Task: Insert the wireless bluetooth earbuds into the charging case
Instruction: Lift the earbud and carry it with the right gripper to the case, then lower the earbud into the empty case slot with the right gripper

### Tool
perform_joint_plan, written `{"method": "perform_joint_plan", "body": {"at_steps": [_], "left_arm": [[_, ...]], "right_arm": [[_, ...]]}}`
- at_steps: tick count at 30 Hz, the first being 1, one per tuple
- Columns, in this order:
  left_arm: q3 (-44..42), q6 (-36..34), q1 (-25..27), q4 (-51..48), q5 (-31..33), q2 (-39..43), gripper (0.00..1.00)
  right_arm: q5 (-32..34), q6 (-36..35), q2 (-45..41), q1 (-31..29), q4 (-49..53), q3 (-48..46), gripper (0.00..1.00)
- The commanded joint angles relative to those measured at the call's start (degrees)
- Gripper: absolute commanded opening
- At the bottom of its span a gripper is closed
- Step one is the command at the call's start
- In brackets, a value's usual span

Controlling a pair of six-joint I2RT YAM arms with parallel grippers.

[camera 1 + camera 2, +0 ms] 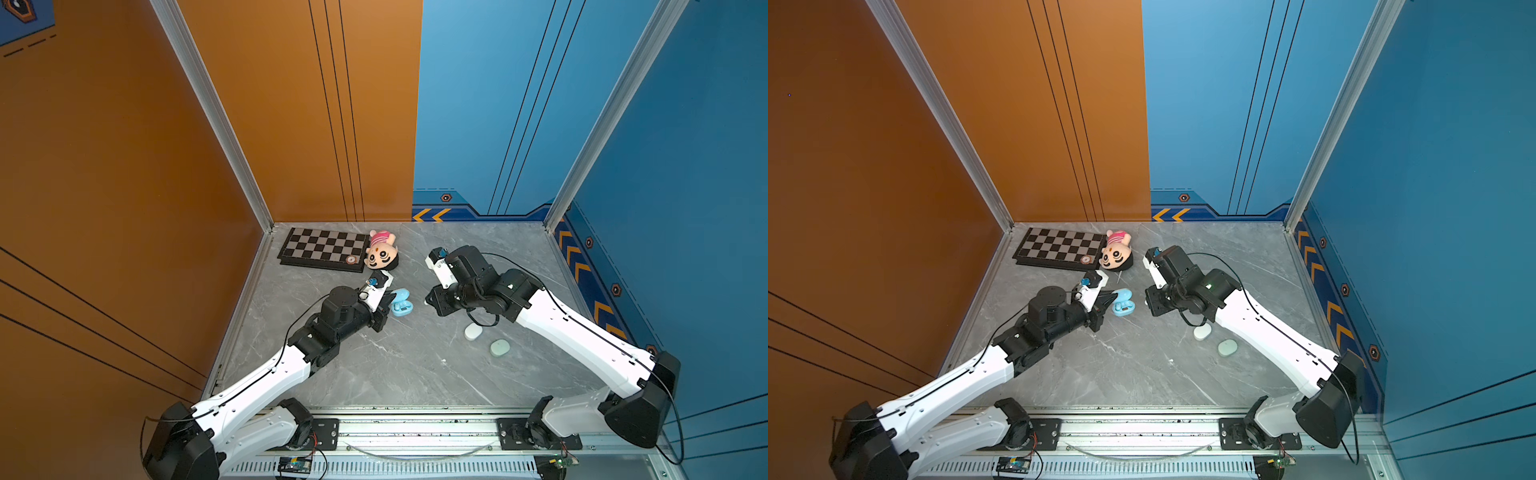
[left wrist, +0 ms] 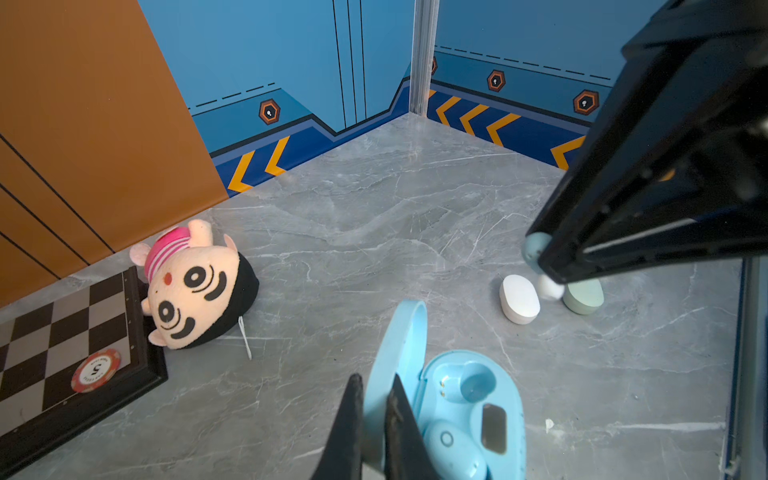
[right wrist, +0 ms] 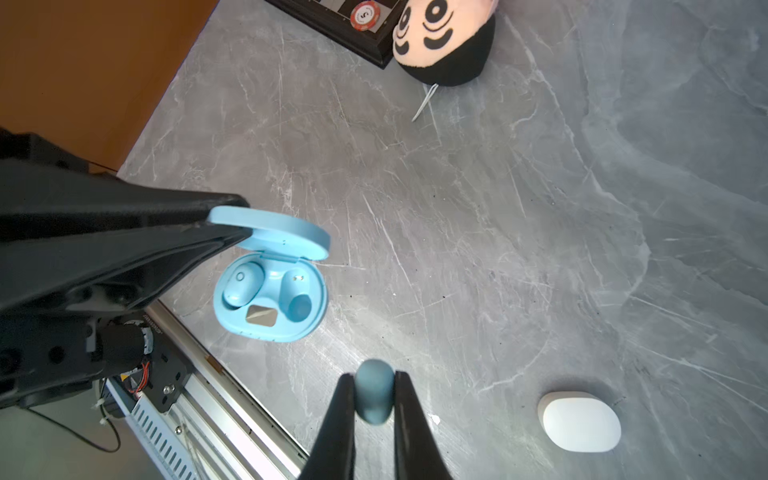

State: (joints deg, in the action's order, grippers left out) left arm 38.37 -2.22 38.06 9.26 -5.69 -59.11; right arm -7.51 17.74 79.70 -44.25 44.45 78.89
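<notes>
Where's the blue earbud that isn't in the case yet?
The blue earbud is pinched in the right end effector, right of the open blue case in both top views; the left end effector grips that case's lid.

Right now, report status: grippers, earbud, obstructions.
Left gripper shut on blue case lid. Right gripper shut on blue earbud. One socket empty, seated earbud beside it. White case, mint case aside.

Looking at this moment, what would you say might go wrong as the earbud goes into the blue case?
The right tool pinches the rounded blue earbud near its tips, so it may slip or twist out.
The left tool grips only the open lid, so pressing into the empty socket might tip the blue case.
</notes>
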Motion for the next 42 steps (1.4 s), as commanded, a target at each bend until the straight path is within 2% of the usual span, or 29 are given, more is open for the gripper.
{"method": "perform_joint_plan", "body": {"at_steps": [1,22,42], "left_arm": [[2.6,-1.4,1.2,2.0,-1.3,-0.9,0.0],[4.3,-2.5,3.0,1.9,-1.0,-2.2,0.0],[4.2,-2.6,3.2,1.9,0.3,-1.1,0.0]], "right_arm": [[-1.1,-1.8,-0.3,-0.5,0.9,-0.9,0.12],[-2.9,1.7,2.2,-0.9,-4.4,2.7,0.12],[-1.3,-0.4,3.3,-1.0,-4.4,0.1,0.13]]}}
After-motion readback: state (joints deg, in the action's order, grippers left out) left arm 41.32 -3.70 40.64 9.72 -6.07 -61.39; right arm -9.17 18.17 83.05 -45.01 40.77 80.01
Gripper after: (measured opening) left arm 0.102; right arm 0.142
